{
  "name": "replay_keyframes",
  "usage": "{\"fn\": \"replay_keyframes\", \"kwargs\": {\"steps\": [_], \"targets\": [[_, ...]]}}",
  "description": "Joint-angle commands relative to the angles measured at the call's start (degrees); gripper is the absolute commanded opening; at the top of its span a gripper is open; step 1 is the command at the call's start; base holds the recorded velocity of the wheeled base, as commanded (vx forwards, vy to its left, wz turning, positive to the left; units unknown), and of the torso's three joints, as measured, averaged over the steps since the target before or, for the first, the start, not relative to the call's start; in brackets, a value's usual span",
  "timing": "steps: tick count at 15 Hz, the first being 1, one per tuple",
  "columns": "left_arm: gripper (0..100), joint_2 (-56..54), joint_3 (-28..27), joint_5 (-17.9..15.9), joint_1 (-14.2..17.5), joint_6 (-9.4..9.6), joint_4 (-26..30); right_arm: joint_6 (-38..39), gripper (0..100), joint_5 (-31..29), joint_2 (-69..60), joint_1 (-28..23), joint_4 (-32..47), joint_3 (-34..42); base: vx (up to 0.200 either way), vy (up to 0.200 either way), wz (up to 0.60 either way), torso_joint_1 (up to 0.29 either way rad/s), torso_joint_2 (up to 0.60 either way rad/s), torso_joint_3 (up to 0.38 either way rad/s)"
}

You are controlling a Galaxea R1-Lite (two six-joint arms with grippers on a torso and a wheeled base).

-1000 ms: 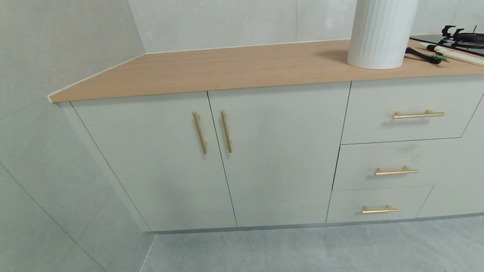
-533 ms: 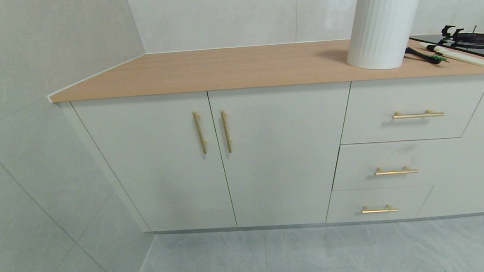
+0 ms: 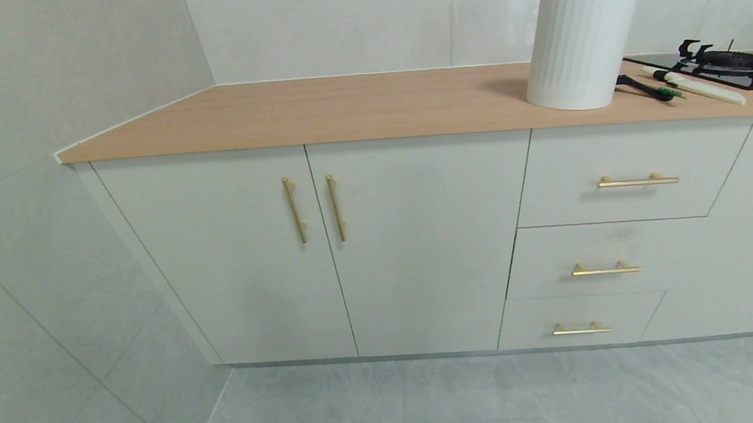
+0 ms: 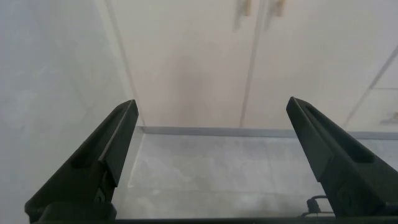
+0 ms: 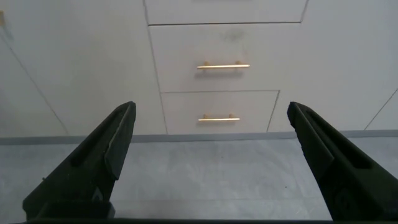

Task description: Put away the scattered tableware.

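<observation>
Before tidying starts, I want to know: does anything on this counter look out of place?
Yes. A black-handled utensil and a cream utensil lie loose and askew on the countertop, between the white ribbed container and the stove. Nothing looks spilled; the cabinet doors and drawers are shut.

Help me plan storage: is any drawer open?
No, all three drawers sit shut, their fronts flush below the countertop.

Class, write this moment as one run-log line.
left gripper open, empty | right gripper open, empty | utensils on countertop beside white holder | drawers shut
</observation>
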Motion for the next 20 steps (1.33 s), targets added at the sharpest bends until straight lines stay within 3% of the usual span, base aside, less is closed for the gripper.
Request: {"fn": "replay_keyframes", "kwargs": {"steps": [1, 8, 14, 20], "targets": [[100, 0.08, -0.09, 0.11, -0.04, -0.06, 0.00, -0.02, 100, -0.02, 0.19, -0.04, -0.01, 0.00, 0.000, -0.200, 0.00, 0.007, 0.00, -0.002], [100, -0.01, 0.00, 0.02, -0.04, -0.06, 0.00, -0.02, 100, -0.02, 0.19, -0.04, -0.01, 0.00, 0.000, -0.200, 0.00, 0.000, 0.00, 0.002], [100, 0.08, -0.09, 0.11, 0.04, 0.02, 0.00, -0.02, 100, -0.02, 0.19, -0.04, -0.01, 0.00, 0.000, 0.000, 0.00, 0.000, 0.00, 0.000], [100, 0.08, 0.00, 0.02, 0.04, 0.02, 0.00, -0.02, 100, -0.02, 0.19, -0.04, -0.01, 0.00, 0.200, 0.000, 0.00, 0.003, 0.00, 0.005]]}}
